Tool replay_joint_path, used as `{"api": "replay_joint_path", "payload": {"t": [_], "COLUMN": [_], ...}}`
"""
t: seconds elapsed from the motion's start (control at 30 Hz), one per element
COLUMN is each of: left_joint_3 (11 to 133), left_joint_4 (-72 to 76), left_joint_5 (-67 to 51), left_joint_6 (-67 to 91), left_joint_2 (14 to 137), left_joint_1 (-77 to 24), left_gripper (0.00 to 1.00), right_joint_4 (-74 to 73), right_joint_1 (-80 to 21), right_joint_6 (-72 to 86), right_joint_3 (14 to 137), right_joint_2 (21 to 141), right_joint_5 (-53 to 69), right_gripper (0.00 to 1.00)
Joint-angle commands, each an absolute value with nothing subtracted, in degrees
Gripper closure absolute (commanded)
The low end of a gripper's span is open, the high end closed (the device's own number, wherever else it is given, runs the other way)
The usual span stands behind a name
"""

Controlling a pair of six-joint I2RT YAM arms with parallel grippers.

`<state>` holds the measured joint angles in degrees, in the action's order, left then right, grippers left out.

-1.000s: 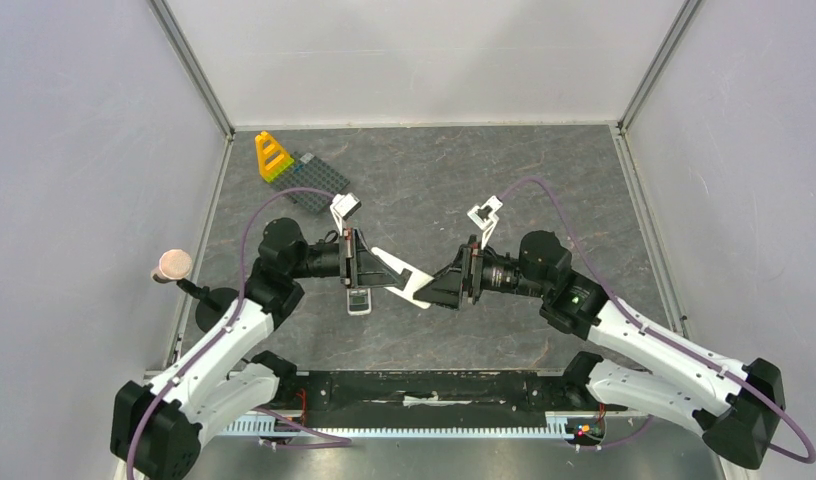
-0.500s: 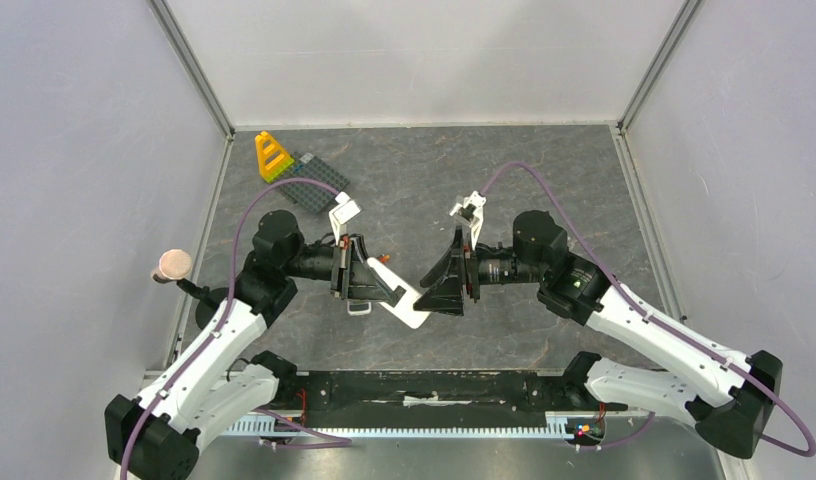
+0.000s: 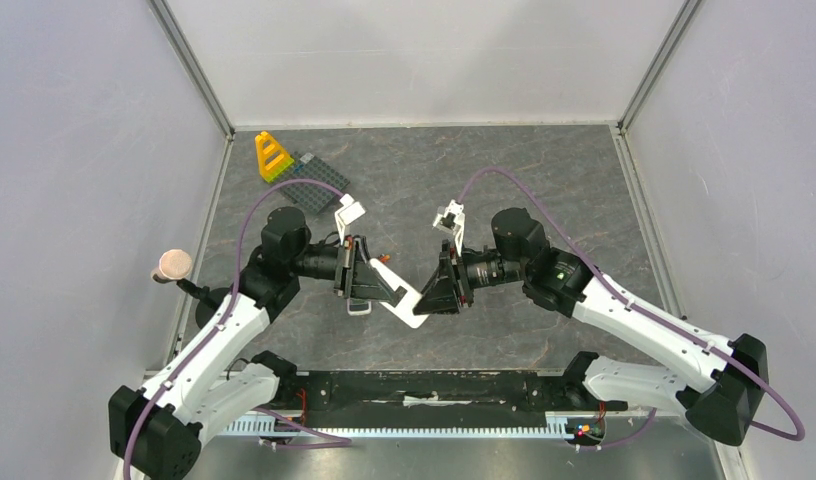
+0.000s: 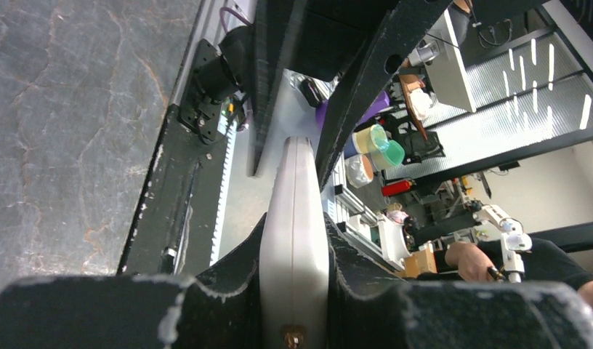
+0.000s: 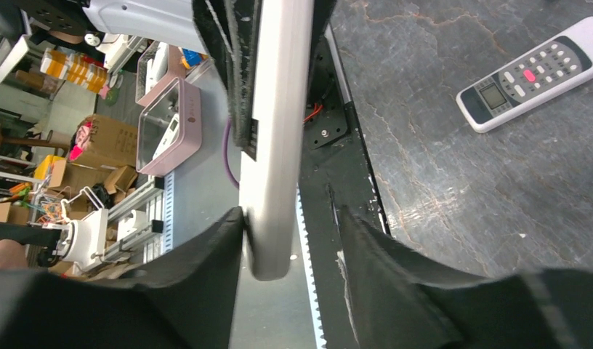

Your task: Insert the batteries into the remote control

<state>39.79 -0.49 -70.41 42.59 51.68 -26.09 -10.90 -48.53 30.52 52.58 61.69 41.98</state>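
The remote [image 3: 409, 308] is clamped at one end by the left claw [image 3: 376, 284], up off the counter [image 3: 544, 170] just beside a second remote [image 5: 533, 73], its long axis run straight into the right claw [image 5: 290, 240], whose fingers [image 5: 206, 291] are set apart around the far end; small orange batteries are seen on the table behind the held remote.

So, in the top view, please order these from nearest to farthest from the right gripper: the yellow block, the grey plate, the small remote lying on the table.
From the right gripper:
1. small remote, on the table just to its left.
2. grey plate, far back on the left.
3. yellow block, in the back-left corner, beyond the plate.
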Motion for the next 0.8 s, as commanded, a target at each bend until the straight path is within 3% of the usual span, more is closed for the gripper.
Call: {"api": "replay_joint_path", "payload": {"t": [0.0,0.1,0.17,0.3,0.47,0.6,0.77], "left_joint_3": [42.22,42.21,42.39,44.65,52.54,50.73,48.07], "left_joint_4": [0.3,-1.14,-1.29,-7.47,-26.72,-24.25,-23.82], "left_joint_5": [-72.78,-72.3,-71.59,-67.26,-42.91,-22.97,-7.01], "left_joint_6": [40.7,40.79,40.8,36.56,25.15,29.42,32.87], "left_joint_2": [51.21,51.54,51.71,52.34,52.59,46.7,39.77], "left_joint_1": [-26.23,-26.26,-26.21,-26.15,-26.06,-26.12,-26.15], "left_gripper": [0.96,0.81,0.63,0.3,0.27,0.25,0.24], "right_joint_4": [-5.8,-2.85,-2.35,-4.04,-14.47,-28.1,-38.1], "right_joint_1": [-48.28,-48.2,-48.25,-48.01,-46.53,-44.29,-41.96], "right_joint_6": [31.82,34.25,34.63,33.94,29.24,23.89,21.48], "right_joint_3": [53.58,52.77,52.7,53.03,55.28,60.68,65.27], "right_joint_2": [62.27,62.25,61.91,60.97,59.7,61.41,65.83], "right_joint_5": [42.18,44.6,43.73,40.02,29.38,15.07,-7.22], "right_gripper": [0.74,0.92,0.99,1.0,1.0,1.0,1.0]}}
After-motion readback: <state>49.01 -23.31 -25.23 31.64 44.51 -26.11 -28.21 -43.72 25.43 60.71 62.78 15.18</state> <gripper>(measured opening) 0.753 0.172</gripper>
